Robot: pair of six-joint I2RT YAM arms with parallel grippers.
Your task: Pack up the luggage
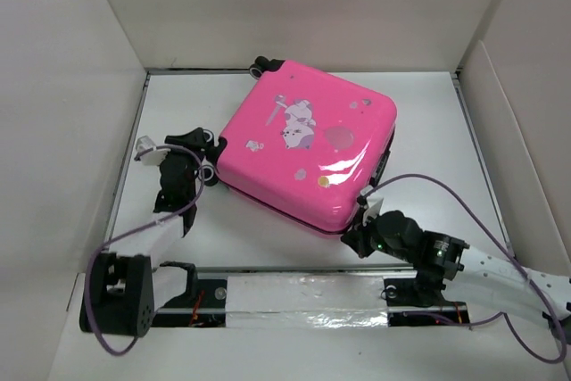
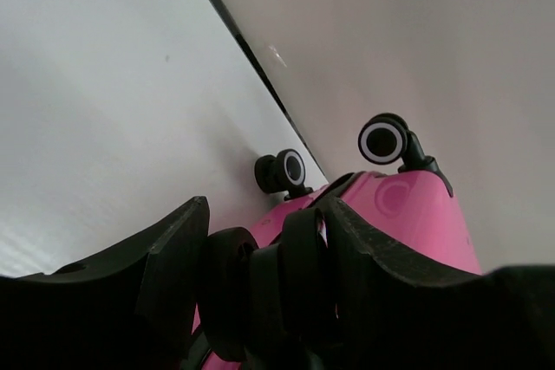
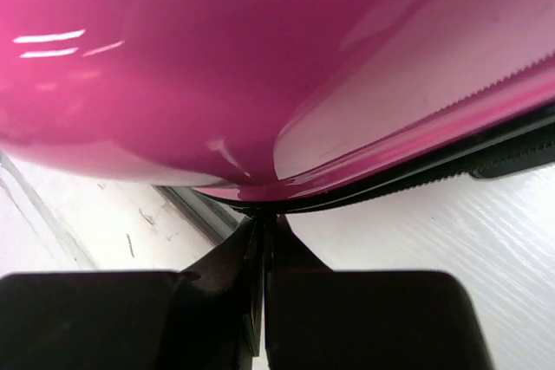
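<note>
Lying flat and closed on the white counter [image 1: 428, 113], your one container, the pink luggage [image 1: 308, 144], keeps its inside hidden from you, so you cannot tell what is in it. A dark zip band runs along its right edge, and you cannot see whether that band is fully fastened. On the lid sits a cartoon animal sticker [image 1: 296, 122] with a few small round ones scattered near it.

You have one case and two arms with one claw each. The left wrist view shows three black caster wheels: one caster wheel [image 2: 227, 288] down between the fingers, a second wheel [image 2: 286, 171] just beyond it, and a third wheel [image 2: 384, 140] raised at the far corner.

Your left claw [image 1: 207, 160] is at the case's left corner, about half open, and it has hold of the luggage by that nearest wheel, with a finger on either side of it.

Your right claw [image 1: 357, 236] is at the near corner, a little above the counter. Its fingers are pressed fully together, their tips touching the dark rim under the pink shell. You cannot tell whether anything thin is pinched between them.
</note>
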